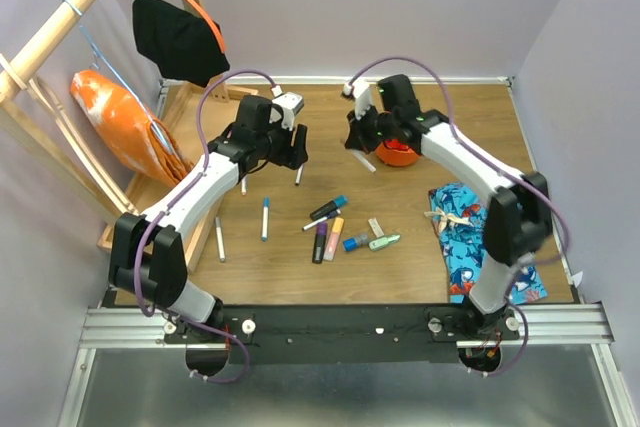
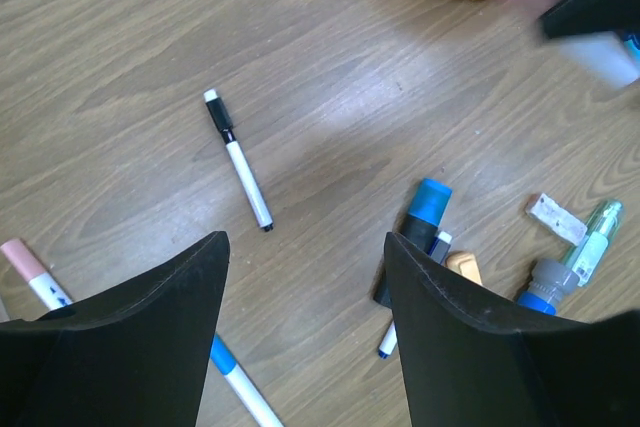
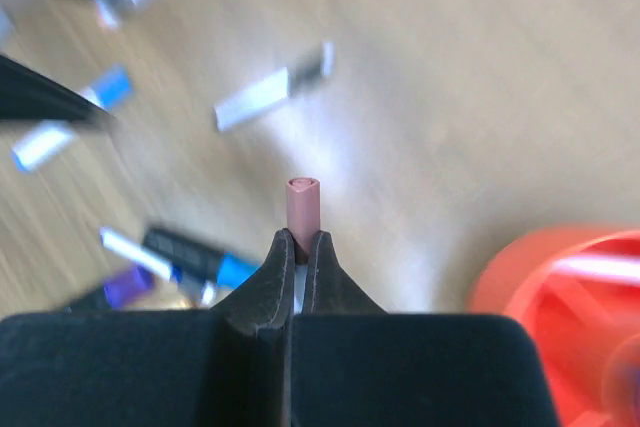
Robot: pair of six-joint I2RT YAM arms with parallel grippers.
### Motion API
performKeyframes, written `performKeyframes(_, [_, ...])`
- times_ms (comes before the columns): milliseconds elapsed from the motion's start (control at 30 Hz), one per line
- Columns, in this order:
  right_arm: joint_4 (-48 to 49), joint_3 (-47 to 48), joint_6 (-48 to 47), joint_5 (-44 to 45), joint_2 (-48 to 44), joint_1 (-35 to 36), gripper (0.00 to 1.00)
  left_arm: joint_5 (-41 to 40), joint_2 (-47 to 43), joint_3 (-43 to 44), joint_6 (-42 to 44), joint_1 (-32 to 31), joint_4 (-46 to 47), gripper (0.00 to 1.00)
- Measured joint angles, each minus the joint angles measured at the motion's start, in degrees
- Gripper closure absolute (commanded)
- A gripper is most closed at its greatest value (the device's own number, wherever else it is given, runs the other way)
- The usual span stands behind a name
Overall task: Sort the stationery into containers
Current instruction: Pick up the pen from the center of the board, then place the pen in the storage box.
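My right gripper point(image 3: 300, 239) is shut on a thin white pen with a pinkish-red cap point(image 3: 303, 202). It holds the pen above the table just left of the round orange-red pot point(image 3: 570, 317). In the top view this gripper point(image 1: 358, 147) and the pen point(image 1: 366, 163) are beside the pot point(image 1: 398, 154). My left gripper point(image 2: 305, 267) is open and empty, above the wood floor near a black-capped pen point(image 2: 237, 157). A blue-capped pen point(image 1: 265, 217) lies below it. Several markers lie in a cluster: blue-black point(image 1: 328, 208), purple point(image 1: 320, 242), orange point(image 1: 334, 237), green point(image 1: 384, 241), with a small eraser point(image 1: 376, 227).
A blue patterned cloth point(image 1: 470, 237) lies at the right. A light-wood tray point(image 1: 176, 112) and a wooden rack with an orange bag point(image 1: 115, 117) and a black cloth point(image 1: 180, 39) stand at the left. Another white pen point(image 1: 219, 239) lies by the left arm.
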Motion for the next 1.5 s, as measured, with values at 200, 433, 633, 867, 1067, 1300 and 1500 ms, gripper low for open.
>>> performKeyframes(200, [21.6,-8.6,4.2,1.9,-12.5,-0.6,0.99,3.1,1.5,1.4,-0.2,0.0,1.0,0.28])
performKeyframes(433, [44.2,-20.9,8.5,15.3,-10.6,-1.5,0.99,4.6,1.5,1.4,-0.3,0.0,1.4,0.28])
performKeyframes(633, [55.9,-21.9,9.4,26.6,-6.1,-1.9,0.99,4.7,1.5,1.4,-0.3,0.0,1.4,0.28])
performKeyframes(867, [61.2,-21.7,9.5,31.3,-4.3,-2.1,0.99,4.8,1.5,1.4,-0.3,0.0,1.4,0.27])
performKeyframes(1067, [61.6,-21.6,9.6,34.1,-0.9,-2.7,0.99,4.7,1.9,1.4,-0.3,0.0,1.4,0.27])
performKeyframes(1300, [61.6,-21.6,9.9,35.4,1.3,-3.7,0.99,4.7,2.4,1.4,0.2,-0.1,1.4,0.26])
performKeyframes(1500, [61.8,-20.4,10.4,35.9,1.7,-4.7,0.99,4.7,2.7,1.4,0.3,-0.4,1.4,0.26])
